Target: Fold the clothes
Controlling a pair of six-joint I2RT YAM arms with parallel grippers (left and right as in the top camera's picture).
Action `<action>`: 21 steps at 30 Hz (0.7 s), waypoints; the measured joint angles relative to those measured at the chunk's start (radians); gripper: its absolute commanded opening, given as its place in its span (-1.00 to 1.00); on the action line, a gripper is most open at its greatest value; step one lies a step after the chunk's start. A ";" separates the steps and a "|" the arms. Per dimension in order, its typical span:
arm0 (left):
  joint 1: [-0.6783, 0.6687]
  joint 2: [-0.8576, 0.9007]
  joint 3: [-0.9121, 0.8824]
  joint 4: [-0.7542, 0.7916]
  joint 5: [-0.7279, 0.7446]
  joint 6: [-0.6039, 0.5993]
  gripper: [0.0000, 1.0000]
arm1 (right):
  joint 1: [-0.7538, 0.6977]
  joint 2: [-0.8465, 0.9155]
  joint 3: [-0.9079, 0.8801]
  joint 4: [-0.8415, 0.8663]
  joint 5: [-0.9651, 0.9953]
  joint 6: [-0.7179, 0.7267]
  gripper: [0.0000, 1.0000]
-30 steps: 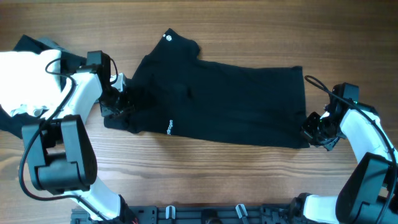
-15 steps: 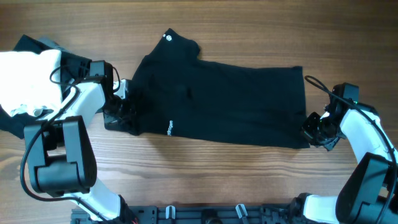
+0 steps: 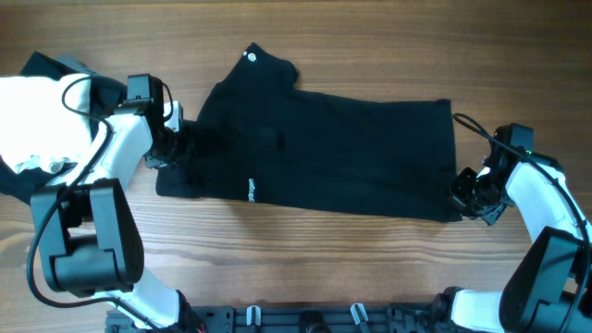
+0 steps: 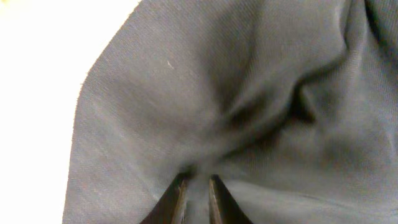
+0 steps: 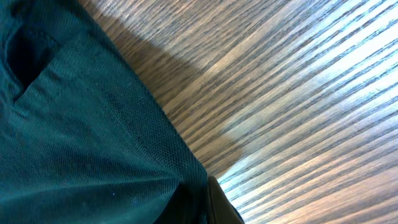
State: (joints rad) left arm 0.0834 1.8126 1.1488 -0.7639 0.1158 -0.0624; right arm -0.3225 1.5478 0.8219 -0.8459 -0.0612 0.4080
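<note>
Robot lab workbench, wood-grain table, left arm and right arm by a black base rail

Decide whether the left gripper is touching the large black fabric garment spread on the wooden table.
Touching. The left wrist view shows the left gripper pinched on the large black fabric garment, which puckers at its fingertips.
</note>
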 measured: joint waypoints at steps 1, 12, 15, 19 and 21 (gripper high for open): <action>0.000 0.000 0.000 0.006 -0.007 0.004 0.01 | 0.000 0.000 0.000 0.000 0.003 0.000 -0.91; 0.000 -0.014 0.020 -0.180 0.002 -0.019 0.10 | 0.000 0.000 0.008 -0.002 0.011 0.008 -0.15; 0.000 -0.026 0.026 -0.215 0.010 -0.025 0.11 | 0.000 0.000 0.035 -0.004 -0.008 0.003 -0.08; 0.000 -0.030 0.017 -0.175 0.013 -0.034 0.02 | 0.000 -0.017 0.105 -0.040 -0.027 -0.010 0.11; 0.000 -0.032 -0.013 -0.123 0.013 -0.051 -0.09 | 0.000 -0.040 0.140 -0.063 -0.030 -0.017 0.20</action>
State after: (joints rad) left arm 0.0834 1.7802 1.1362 -0.8867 0.1291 -0.1131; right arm -0.3229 1.5074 0.9619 -0.9085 -0.0910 0.3912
